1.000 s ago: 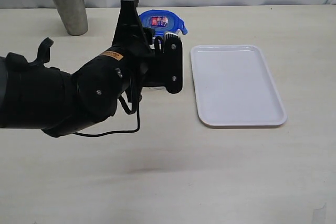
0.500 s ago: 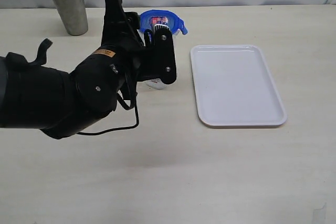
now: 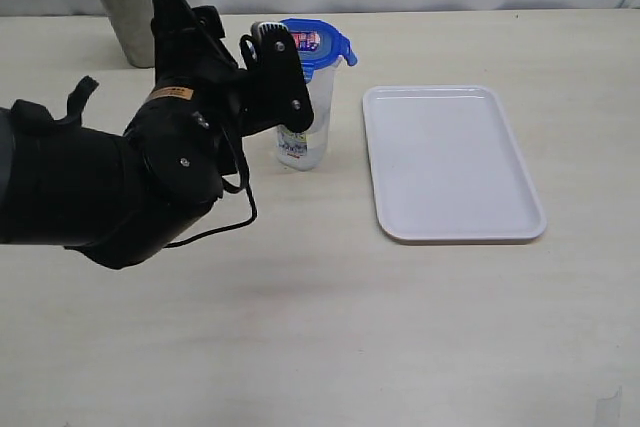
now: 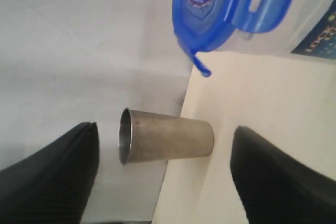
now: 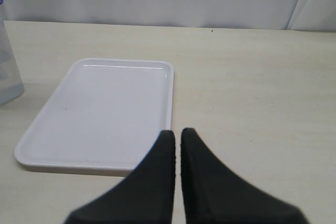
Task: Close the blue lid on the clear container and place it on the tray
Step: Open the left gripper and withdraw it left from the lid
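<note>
The blue lid [image 3: 312,42] sits on top of the clear container [image 3: 310,122], sticker facing up, and at least one of its flaps juts outward on the right side rather than lying flat against the wall. The container stands upright on the desk [image 3: 420,327], toward the far side and a little left of the middle, its printed label low on its side. It is on the bare desk, not on the tray [image 3: 455,217], which lies flat just to its right with a strip of desk between them. Close against the container's left side is the left tool [image 3: 218,19], its two black fingers spread wide and holding nothing; the container is outside the gap, and I cannot tell whether the nearer finger touches it. Looking out between those fingers, you see a steel cup [image 3: 130,9] standing upright at the far left of the desk, well apart from the container. The right tool [image 5: 177,136] hangs over the near side of the desk, well back from the tray's near edge, its fingers pressed together with nothing between them.
</note>
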Tool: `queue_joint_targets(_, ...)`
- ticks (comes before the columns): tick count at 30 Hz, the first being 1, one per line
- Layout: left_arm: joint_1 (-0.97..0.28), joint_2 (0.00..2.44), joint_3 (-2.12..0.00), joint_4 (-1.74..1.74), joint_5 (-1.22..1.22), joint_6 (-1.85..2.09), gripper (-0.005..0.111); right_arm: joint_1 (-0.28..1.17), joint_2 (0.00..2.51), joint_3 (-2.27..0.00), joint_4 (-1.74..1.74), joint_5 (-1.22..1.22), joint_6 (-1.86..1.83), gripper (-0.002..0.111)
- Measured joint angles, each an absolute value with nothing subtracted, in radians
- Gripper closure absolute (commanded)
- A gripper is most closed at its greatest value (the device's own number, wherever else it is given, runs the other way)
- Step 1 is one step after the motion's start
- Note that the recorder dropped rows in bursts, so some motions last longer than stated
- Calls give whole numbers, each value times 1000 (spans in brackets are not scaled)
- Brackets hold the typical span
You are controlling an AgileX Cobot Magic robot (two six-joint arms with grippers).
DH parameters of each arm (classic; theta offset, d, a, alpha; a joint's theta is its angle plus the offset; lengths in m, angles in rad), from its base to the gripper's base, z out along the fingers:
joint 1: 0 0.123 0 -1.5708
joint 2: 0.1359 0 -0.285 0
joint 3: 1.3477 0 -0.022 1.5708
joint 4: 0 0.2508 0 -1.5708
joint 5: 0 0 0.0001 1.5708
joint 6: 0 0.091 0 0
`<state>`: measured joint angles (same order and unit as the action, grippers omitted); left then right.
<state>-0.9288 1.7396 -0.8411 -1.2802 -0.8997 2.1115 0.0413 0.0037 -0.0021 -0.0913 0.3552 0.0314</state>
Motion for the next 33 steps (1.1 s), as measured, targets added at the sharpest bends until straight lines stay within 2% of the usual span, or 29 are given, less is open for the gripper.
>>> queue_joint_targets(2, -929, 1740, -841, -1292, -932, 2111, 43, 41, 4, -2, -91, 355, 31, 104)
queue_joint_targets(4, -929, 1740, -841, -1295, -972, 2111, 55, 41, 4, -2, -91, 355, 31, 104)
queue_joint_targets(8, -922, 1740, -841, -1299, -1035, 2111, 87, 41, 4, -2, -91, 355, 31, 104)
queue_joint_targets(11, -893, 1740, -841, -1299, -1054, 2070, 106, 41, 4, -2, -91, 355, 31, 104)
queue_joint_targets(17, -779, 1717, -841, -1299, -1009, 1833, 107, 41, 4, -2, -91, 355, 31, 104)
queue_joint_targets(22, -632, 1653, -841, -1161, -670, 1539, 107, 41, 4, -2, -91, 355, 31, 104)
queue_joint_targets(24, -555, 1636, -841, -1009, -548, 1303, 107, 41, 4, -2, -91, 355, 31, 104)
queue_joint_targets(28, -430, 1633, -841, -496, -419, 694, 107, 41, 4, -2, -91, 355, 31, 104)
queue_joint_targets(33, -331, 1661, -837, 286, -519, -49, 107, 41, 4, -2, -91, 355, 31, 104)
